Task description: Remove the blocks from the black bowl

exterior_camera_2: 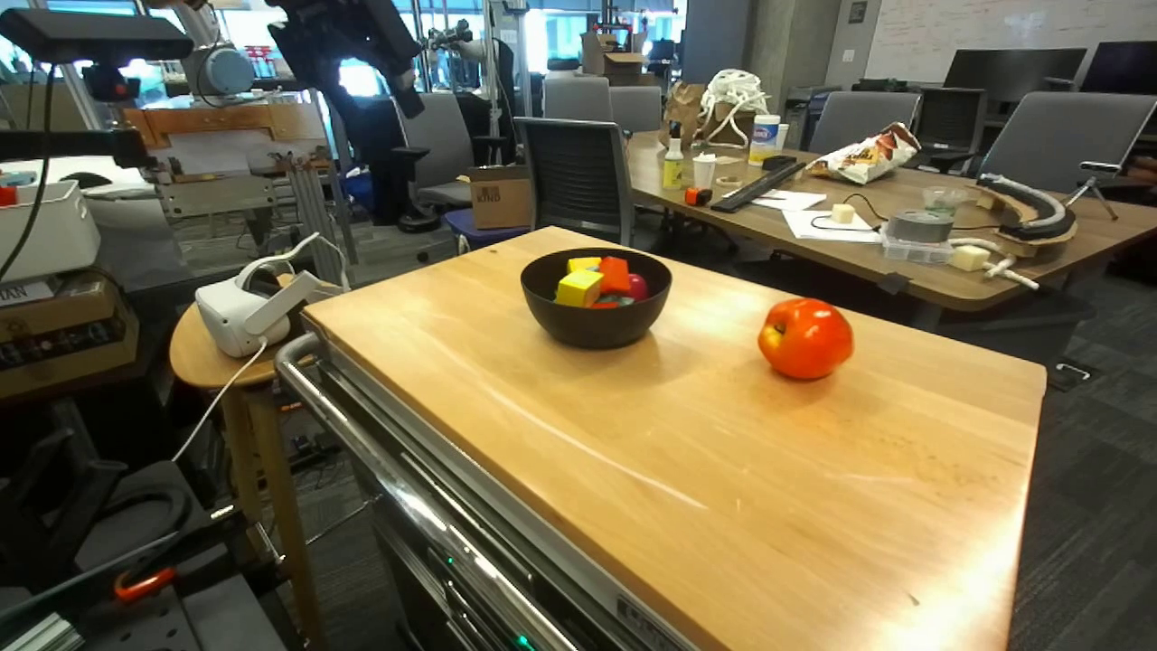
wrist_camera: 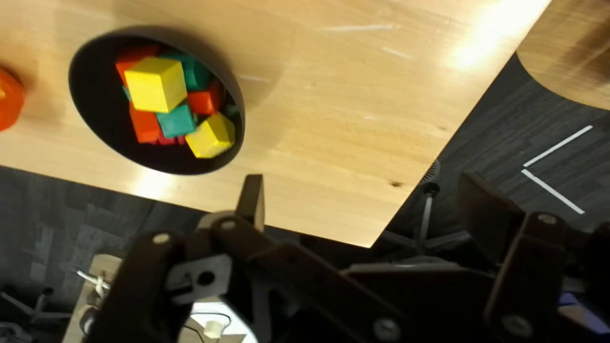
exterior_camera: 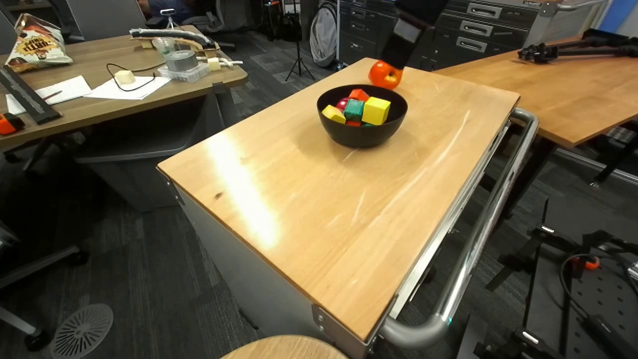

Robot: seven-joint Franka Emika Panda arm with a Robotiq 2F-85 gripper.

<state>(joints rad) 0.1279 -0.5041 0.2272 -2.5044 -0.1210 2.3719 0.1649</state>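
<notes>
Below the gaping pincer (wrist_camera: 364, 197), off to one side, blocks (wrist_camera: 174, 94) sit in the black bowl (wrist_camera: 95, 90).

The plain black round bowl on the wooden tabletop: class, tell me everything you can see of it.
The plain black round bowl looks smooth and matte, perhaps plastic, with a wide open mouth, a thin rim and sides curving in to a narrower base. No handle or pattern shows. It stands upright on the wooden tabletop; its underside is hidden. Inside lies a heap of yellow, green and red-orange toy blocks. The open black gripper stands clear of it.
</notes>
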